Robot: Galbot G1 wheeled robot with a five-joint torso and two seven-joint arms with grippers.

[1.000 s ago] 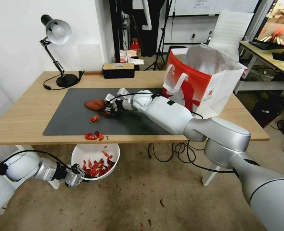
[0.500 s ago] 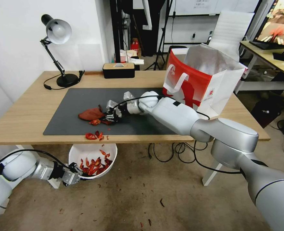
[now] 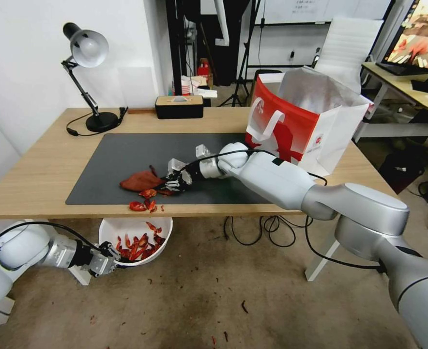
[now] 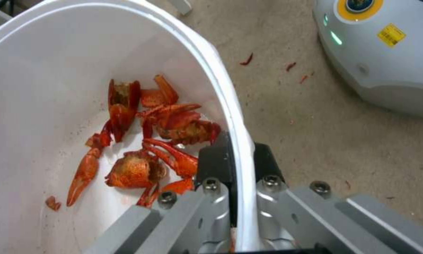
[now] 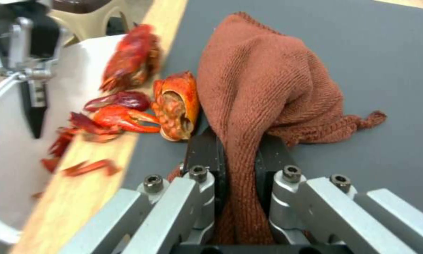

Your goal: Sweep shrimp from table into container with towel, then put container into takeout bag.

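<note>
Right hand grips the towel on the worktop, shrimp lying between it and the near edge. Directly below that edge, the left hand clamps the container rim, so the push runs straight toward the edge.

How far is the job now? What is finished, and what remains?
Partly done: many shrimp already lie in the container, which the left gripper holds by its rim below the table edge. The right gripper holds the towel against a few shrimp near that edge. The takeout bag stands without the container.
</note>
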